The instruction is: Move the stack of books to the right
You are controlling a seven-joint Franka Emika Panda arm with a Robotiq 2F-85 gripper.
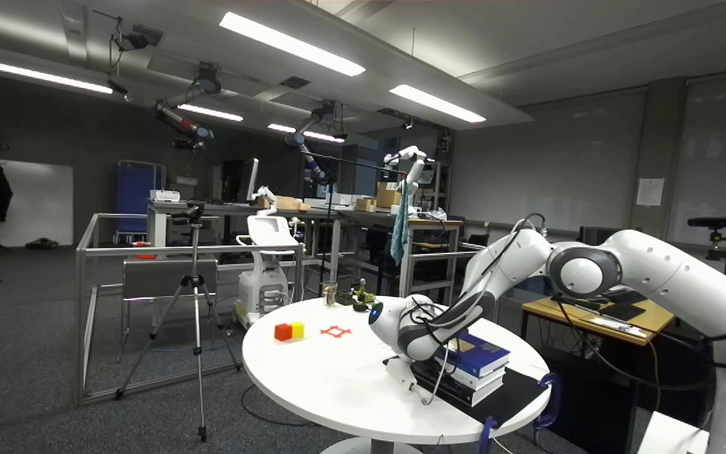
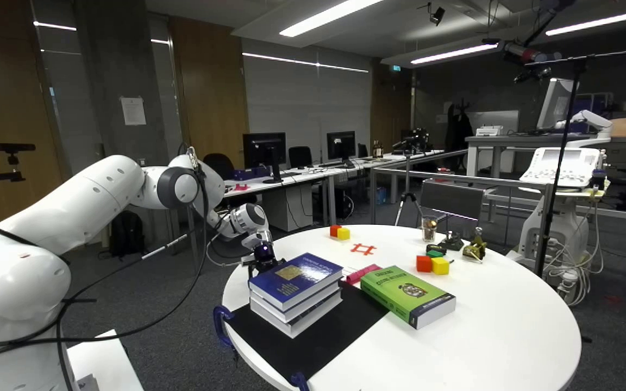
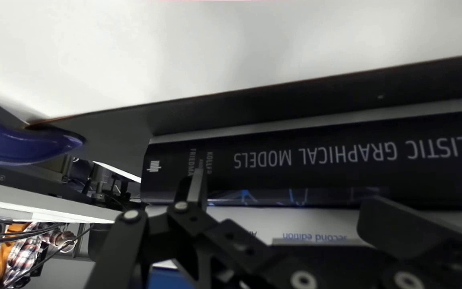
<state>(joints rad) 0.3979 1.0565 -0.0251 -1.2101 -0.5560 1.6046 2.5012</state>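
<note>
Three stacked books [image 2: 296, 294]: the claw [image 3: 285, 194] stands beside their spines, spread wide, gripping nothing, presumably for pushing

The stack of books [image 2: 296, 292] wears a blue, gold-patched top; black mat [image 2: 324, 342], black pincer [image 3: 289, 202], 1 green book [image 2: 408, 294].

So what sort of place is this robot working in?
Most likely a robotics research lab. Other robot arms hang overhead, a tripod stands on the floor, and computer monitors sit on a desk.
</note>
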